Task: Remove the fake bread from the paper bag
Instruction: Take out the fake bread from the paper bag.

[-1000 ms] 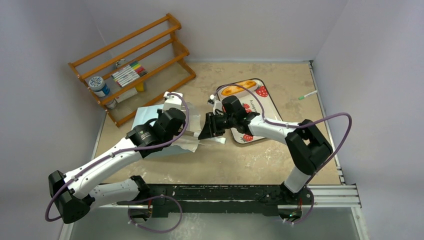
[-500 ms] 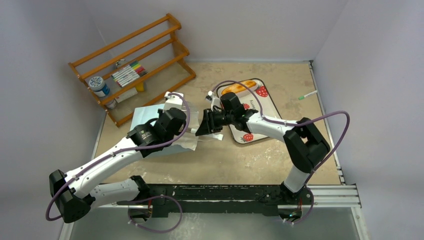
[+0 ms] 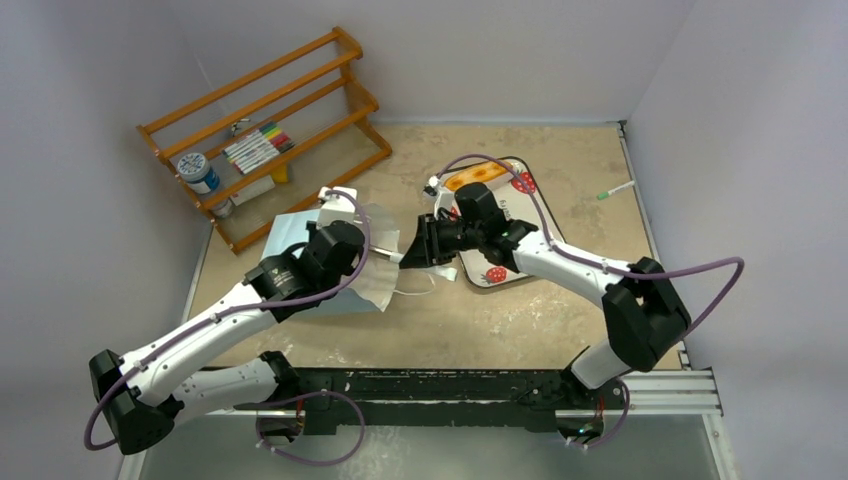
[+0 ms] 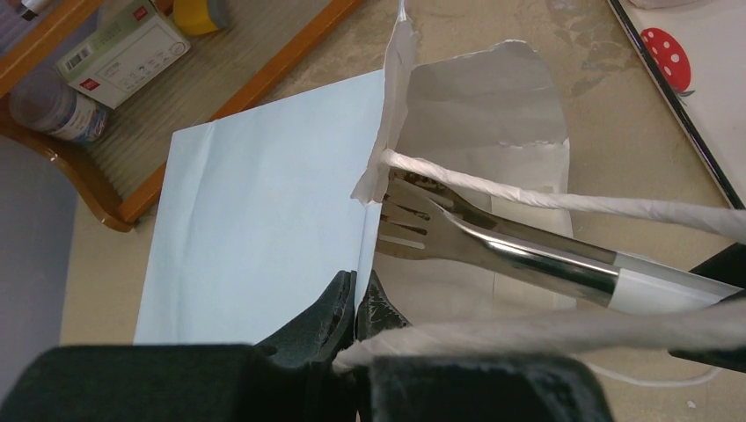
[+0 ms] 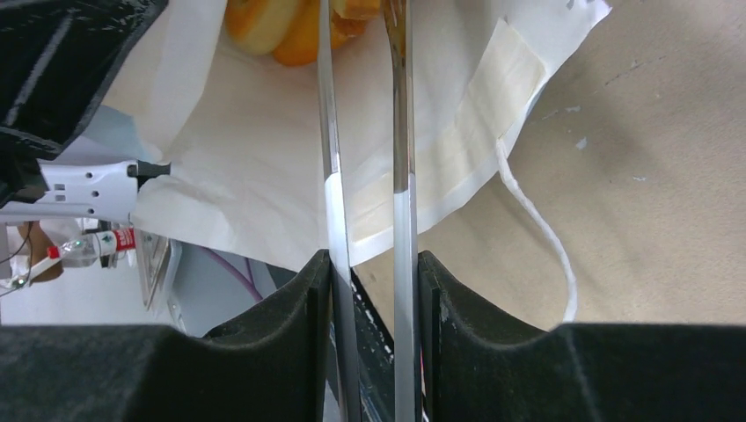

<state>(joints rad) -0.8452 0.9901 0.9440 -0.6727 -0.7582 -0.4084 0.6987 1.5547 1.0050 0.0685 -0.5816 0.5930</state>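
Now your right tool is clamped on the tongs, whose long arms run straight ahead of it into the mouth of the paper bag. The fake bread lies inside, just beyond the tips and slightly left. Your left tool is pinched tight on the bag's edge, so the reach looks like the right arm's.
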